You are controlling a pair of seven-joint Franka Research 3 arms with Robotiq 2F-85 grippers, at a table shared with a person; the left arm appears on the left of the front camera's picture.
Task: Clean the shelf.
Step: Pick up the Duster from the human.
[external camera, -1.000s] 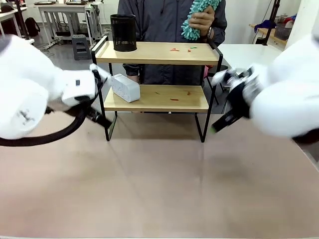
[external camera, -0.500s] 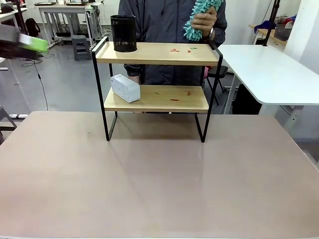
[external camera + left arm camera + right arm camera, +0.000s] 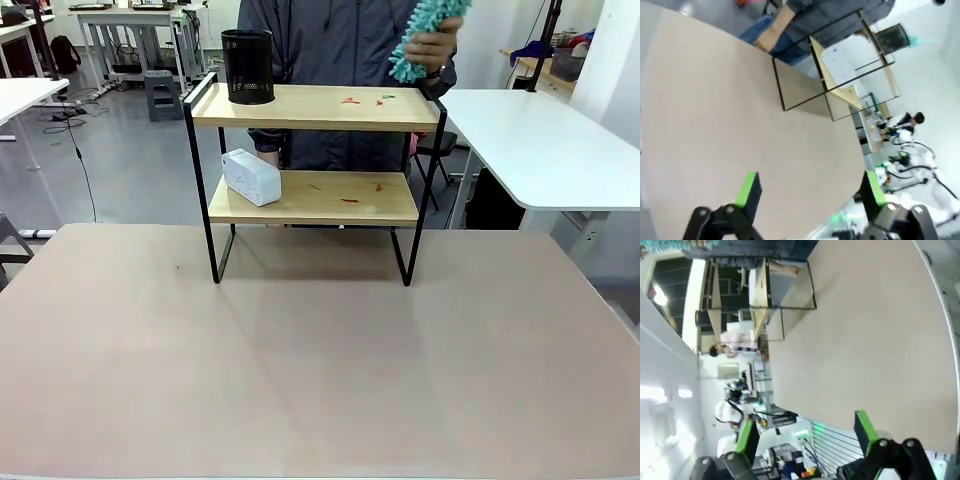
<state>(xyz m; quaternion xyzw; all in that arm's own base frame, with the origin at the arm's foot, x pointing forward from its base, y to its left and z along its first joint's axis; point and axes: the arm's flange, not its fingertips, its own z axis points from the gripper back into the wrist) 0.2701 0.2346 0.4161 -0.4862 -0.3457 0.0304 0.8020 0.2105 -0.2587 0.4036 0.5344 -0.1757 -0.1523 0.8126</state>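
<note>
Front view: two-tier wooden shelf (image 3: pixel 300 107) in a black frame, far middle of the beige counter (image 3: pixel 300 380). Left to right: black mesh cup (image 3: pixel 247 66) on top, white box (image 3: pixel 251 176) below, red and green scraps (image 3: pixel 348 100), a person's hand (image 3: pixel 428 47) holding up a teal fluffy duster (image 3: pixel 440 22). Fingers of the left gripper (image 3: pixel 810 180) and right gripper (image 3: pixel 805 427) stand apart, empty. Wiping would likely go best with cup and box lifted aside first.

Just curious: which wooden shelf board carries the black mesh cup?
The upper light wooden board, at its left end; the lower board holds a white rectangular box.
</note>
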